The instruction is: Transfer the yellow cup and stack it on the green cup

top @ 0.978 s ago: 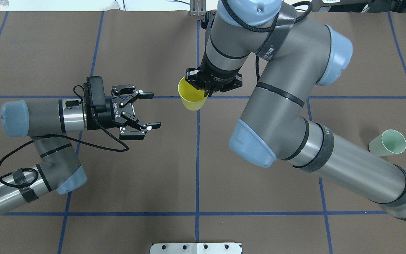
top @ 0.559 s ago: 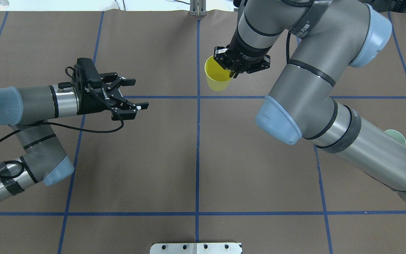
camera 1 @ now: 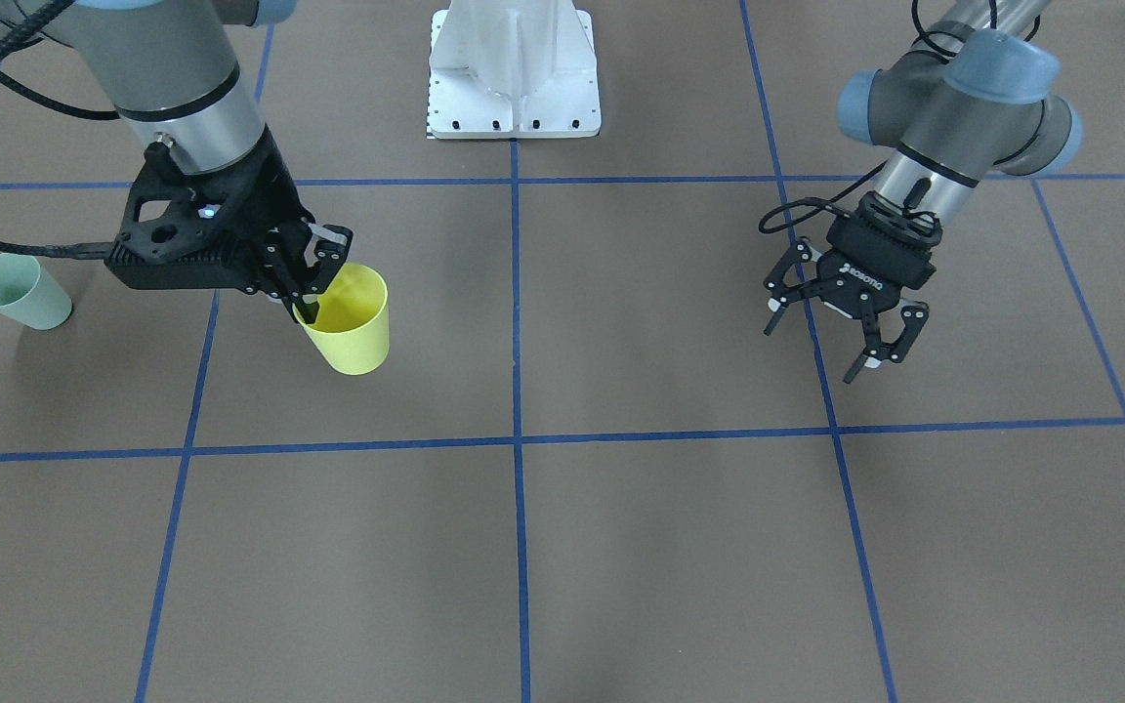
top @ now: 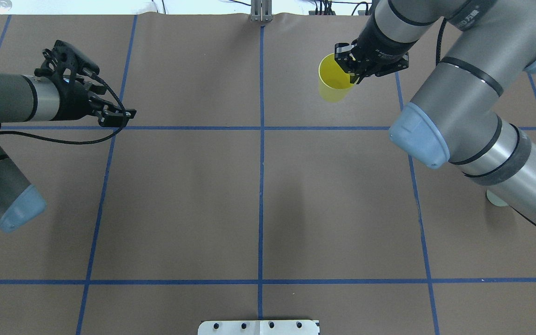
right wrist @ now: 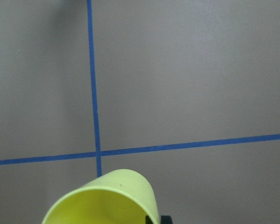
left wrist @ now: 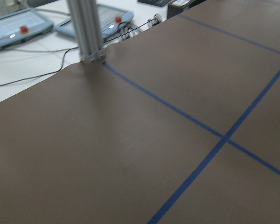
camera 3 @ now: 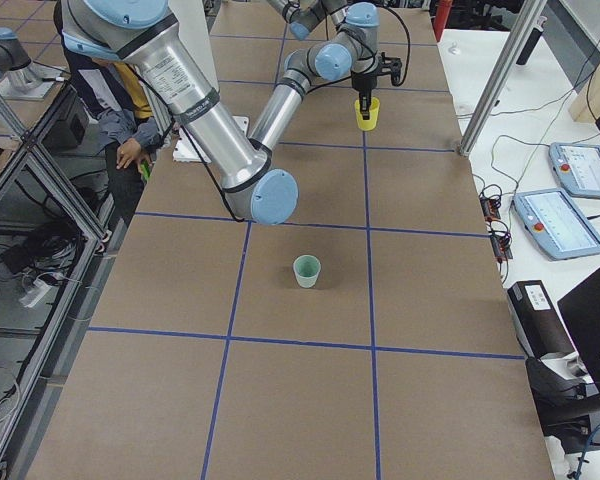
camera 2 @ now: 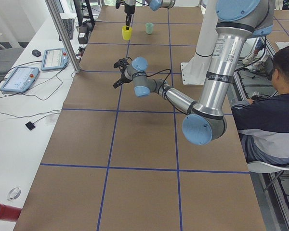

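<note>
The right gripper [camera 1: 307,305] [top: 354,77] is clamped on the rim of the small bright yellow plastic tumbler [camera 1: 355,337] [top: 329,90]. One finger reaches down inside the mouth and the other presses the outside of the wall on the side toward the arm.

The yellow tumbler hangs mouth up with its narrower base down, so its long axis runs close to vertical. The wrist camera looks down over its open rim [right wrist: 107,200]. It is over the robot's right half of the table, far from the robot's base and just right of the centre tape line. Its base is well clear of the mat.

The small pale mint-green plastic tumbler [camera 1: 20,291] [camera 3: 307,271] stands upright on the mat, mouth up. It is farther right and nearer the robot, well apart from the yellow tumbler. In the overhead view the right arm hides most of it.

The left gripper [camera 1: 814,350] [top: 118,113] is on the far left side with its fingers spread wide and nothing between them, well apart from both tumblers.

The brown table mat [top: 179,209] carries a grid of blue tape lines [top: 261,186].
</note>
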Motion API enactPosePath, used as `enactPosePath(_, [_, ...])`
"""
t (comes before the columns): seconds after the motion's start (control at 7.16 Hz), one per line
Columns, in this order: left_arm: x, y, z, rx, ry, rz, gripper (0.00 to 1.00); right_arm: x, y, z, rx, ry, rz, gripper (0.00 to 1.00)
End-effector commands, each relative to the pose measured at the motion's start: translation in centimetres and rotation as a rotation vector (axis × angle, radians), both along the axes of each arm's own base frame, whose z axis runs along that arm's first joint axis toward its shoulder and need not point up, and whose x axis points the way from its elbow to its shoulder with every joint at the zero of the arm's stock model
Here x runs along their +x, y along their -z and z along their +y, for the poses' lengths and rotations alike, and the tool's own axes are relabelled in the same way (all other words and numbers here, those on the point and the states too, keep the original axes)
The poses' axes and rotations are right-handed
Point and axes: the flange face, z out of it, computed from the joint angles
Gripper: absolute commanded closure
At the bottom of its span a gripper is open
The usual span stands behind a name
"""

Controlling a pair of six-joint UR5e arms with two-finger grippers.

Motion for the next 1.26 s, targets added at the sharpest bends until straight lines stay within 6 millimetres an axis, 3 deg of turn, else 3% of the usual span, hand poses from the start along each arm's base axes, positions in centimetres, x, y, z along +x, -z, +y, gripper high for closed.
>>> enactPosePath(0.0, [-6.5, -5.6, 0.1, -0.135, -0.024, -0.296, 0.0, 4.5, -3.3, -0.9, 0.062, 0.096, 0.009, 1.0])
enactPosePath(0.14, [-12.1, -7.8, -0.5, -0.186, -0.037, -0.356, 0.0, 6.5, -4.9, -0.5, 0.072, 0.112, 0.01, 1.0])
enactPosePath(0.28, [-19.6, -10.7, -0.3, -0.335, -0.032, -0.237, 0.0, 8.3, -6.8, -0.3, 0.085, 0.139, 0.016, 1.0])
enactPosePath(0.42, [-26.5, -14.9, 1.1, -0.498, 0.005, -0.136, 0.0, 9.8, -9.0, 0.2, 0.111, 0.171, 0.041, 1.0])
enactPosePath(0.56, [-31.1, -19.0, 2.2, -0.643, 0.081, -0.141, 0.0, 11.0, -10.8, 0.8, 0.133, 0.199, 0.058, 1.0])
enactPosePath(0.7, [-32.7, -20.0, 2.4, -0.614, 0.07, -0.167, 0.0, 12.5, -12.7, 1.0, 0.15, 0.225, 0.074, 1.0])
enactPosePath(0.84, [-33.3, -22.6, 3.1, -0.575, -0.015, -0.224, 0.0, 14.5, -14.9, 1.1, 0.161, 0.266, 0.07, 1.0])
enactPosePath(0.98, [-34.1, -26.6, 4.3, -0.649, -0.019, -0.234, 0.0, 16.9, -17.7, 1.6, 0.174, 0.303, 0.077, 1.0])
enactPosePath(1.12, [-36.1, -27.1, 5.1, -0.665, 0.018, -0.221, 0.0, 18.6, -21.1, 2.7, 0.166, 0.342, 0.093, 1.0])
